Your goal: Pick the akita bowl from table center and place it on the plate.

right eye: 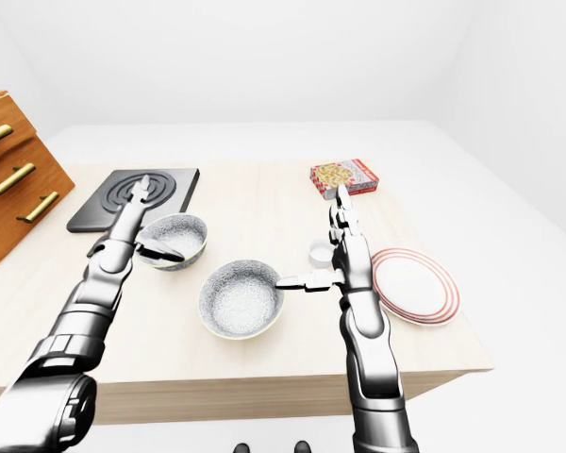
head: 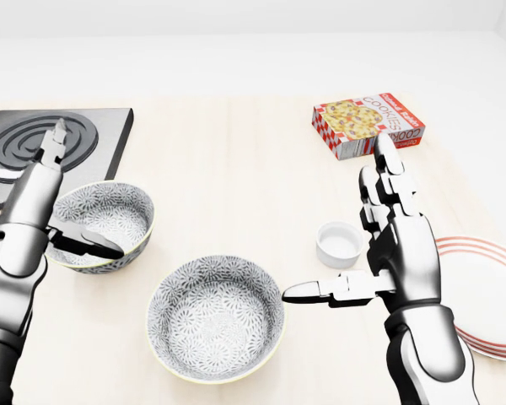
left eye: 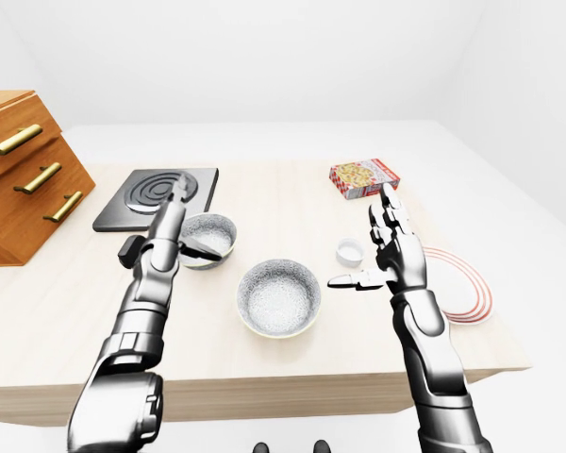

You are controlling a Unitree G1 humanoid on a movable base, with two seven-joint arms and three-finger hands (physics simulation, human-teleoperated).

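Two patterned grey bowls sit on the pale wooden table. The nearer bowl (head: 215,318) lies low in the middle of the head view; the second bowl (head: 110,221) sits up and to its left. My right hand (head: 367,245) hovers open just right of the nearer bowl, thumb pointing at its rim, fingers straight up. My left hand (head: 67,198) is open at the second bowl's left rim, thumb reaching over its inside. The white plate with red rings (head: 489,291) lies at the right edge, partly behind my right forearm.
A small white cup (head: 339,243) stands between the right hand and the table middle. A cookie box (head: 368,124) lies toward the top right, a black stove plate (head: 34,152) at top left. A wooden drawer cabinet (left eye: 19,175) stands at the far left.
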